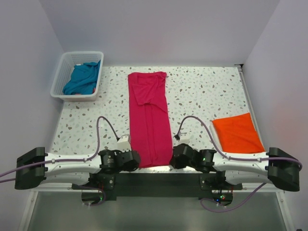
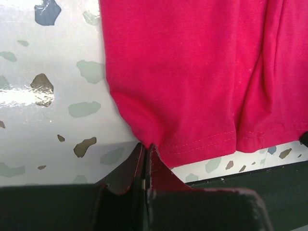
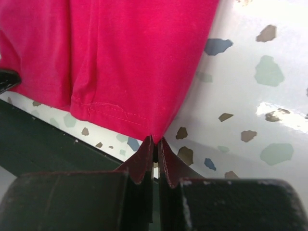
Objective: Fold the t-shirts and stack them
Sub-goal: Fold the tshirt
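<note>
A crimson-pink t-shirt [image 1: 149,118] lies folded into a long strip down the middle of the table. My left gripper [image 1: 134,160] is shut on its near left hem corner [image 2: 144,139]. My right gripper [image 1: 174,158] is shut on its near right hem corner [image 3: 156,132]. A folded bright orange t-shirt [image 1: 237,133] lies flat at the right. A teal-blue t-shirt [image 1: 83,78] lies crumpled in the white lattice basket [image 1: 61,77] at the far left.
The speckled table [image 1: 202,91] ends at a dark front edge [image 2: 269,173] just in front of the pink hem. Walls close in the back and both sides.
</note>
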Action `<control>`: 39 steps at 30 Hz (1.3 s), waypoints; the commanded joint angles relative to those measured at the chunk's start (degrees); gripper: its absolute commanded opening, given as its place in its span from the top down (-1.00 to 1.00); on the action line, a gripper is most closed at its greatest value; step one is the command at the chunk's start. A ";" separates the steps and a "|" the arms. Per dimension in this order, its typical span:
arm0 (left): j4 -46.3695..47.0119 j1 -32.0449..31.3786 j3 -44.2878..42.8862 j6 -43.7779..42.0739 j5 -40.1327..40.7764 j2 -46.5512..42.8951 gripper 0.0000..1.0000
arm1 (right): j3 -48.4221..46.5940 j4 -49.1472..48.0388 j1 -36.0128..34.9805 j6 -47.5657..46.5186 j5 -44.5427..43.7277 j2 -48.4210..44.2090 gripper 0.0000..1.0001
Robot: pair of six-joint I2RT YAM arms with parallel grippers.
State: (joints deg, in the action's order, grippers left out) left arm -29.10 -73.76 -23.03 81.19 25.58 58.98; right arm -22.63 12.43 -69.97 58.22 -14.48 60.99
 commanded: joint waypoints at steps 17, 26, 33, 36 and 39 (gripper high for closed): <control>12.39 24.61 -13.27 -25.54 1.23 5.17 1.00 | -26.75 2.69 15.90 -15.58 -1.34 18.62 1.00; 22.86 35.52 -21.26 -31.35 -2.81 16.68 1.00 | -40.45 -0.03 26.11 -21.21 2.78 31.19 1.00; 26.55 41.67 -28.03 -32.23 -5.98 25.30 1.00 | -49.16 0.41 31.47 -23.32 5.78 38.23 1.00; 27.61 43.69 -29.87 -32.58 -7.04 28.11 1.00 | -52.77 0.76 33.50 -24.11 7.18 41.39 1.00; 28.22 45.53 -31.46 -33.28 -8.09 30.66 1.00 | -55.58 1.02 35.25 -24.55 8.50 44.29 1.00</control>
State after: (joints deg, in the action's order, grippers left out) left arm -5.02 -30.06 -51.16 49.89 18.85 88.27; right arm -74.37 14.57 -36.05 35.57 -7.99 103.57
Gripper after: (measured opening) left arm 0.027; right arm 0.043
